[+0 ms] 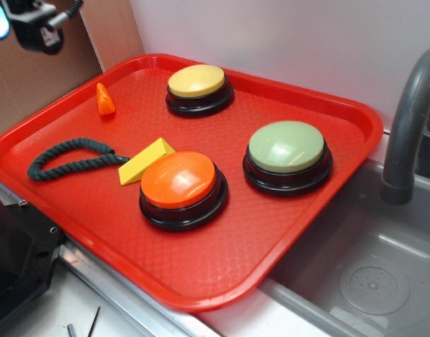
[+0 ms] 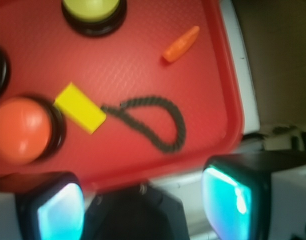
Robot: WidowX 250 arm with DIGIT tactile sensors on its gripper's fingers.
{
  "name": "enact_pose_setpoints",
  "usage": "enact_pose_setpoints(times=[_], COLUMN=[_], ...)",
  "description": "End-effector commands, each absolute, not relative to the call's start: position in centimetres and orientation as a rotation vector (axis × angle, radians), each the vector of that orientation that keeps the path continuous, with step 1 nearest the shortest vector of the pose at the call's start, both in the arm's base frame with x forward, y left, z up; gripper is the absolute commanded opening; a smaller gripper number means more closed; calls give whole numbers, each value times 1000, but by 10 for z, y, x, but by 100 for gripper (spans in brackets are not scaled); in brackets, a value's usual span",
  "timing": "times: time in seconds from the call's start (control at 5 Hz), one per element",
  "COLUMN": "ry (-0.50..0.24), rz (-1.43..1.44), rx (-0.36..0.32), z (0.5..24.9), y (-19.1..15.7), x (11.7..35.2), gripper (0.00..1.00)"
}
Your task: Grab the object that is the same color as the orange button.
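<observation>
A tiny orange cone-like piece [image 1: 105, 100] lies near the back left edge of the red tray [image 1: 222, 274]; in the wrist view it lies at the upper right [image 2: 181, 44]. The orange button [image 1: 178, 179] stands on its black base near the tray's front middle and shows at the wrist view's left [image 2: 20, 129]. My gripper [image 1: 22, 24] hangs high above the tray's back left corner, a short way from the cone. In the wrist view my gripper [image 2: 143, 205] is open and empty, with its two teal pads wide apart over the tray's edge.
A yellow-topped button [image 1: 197, 82] stands at the back and a pale green-topped button [image 1: 286, 147] at the right. A yellow wedge block [image 1: 145, 161] and a dark rope loop [image 1: 71, 156] lie left of the orange button. A grey tap [image 1: 410, 119] and sink basin are right.
</observation>
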State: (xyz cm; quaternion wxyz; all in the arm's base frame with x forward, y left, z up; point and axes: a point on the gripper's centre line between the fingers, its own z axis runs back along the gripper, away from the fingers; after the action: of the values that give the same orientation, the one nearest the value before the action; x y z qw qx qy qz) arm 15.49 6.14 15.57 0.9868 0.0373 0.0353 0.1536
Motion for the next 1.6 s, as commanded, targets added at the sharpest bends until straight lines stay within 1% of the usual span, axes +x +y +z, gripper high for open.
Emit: enact_pose_setpoints(times=[0.0,0.2,0.4,0.6,0.8,1.0,1.2,1.4], ry=[-80,-117,-157,-131,-134,-115,-102,-81], rz=[738,936,964,962,948,958,985,991], rx=[-6,-122,-134,-138,-117,-132,-161,-176], z=[133,116,91,70,57,47,37,27], y=[94,112,125,133,134,128,128,127], x=[222,230,227,226,232,237,237,235], gripper=[100,100,100,100,100,100,100,100])
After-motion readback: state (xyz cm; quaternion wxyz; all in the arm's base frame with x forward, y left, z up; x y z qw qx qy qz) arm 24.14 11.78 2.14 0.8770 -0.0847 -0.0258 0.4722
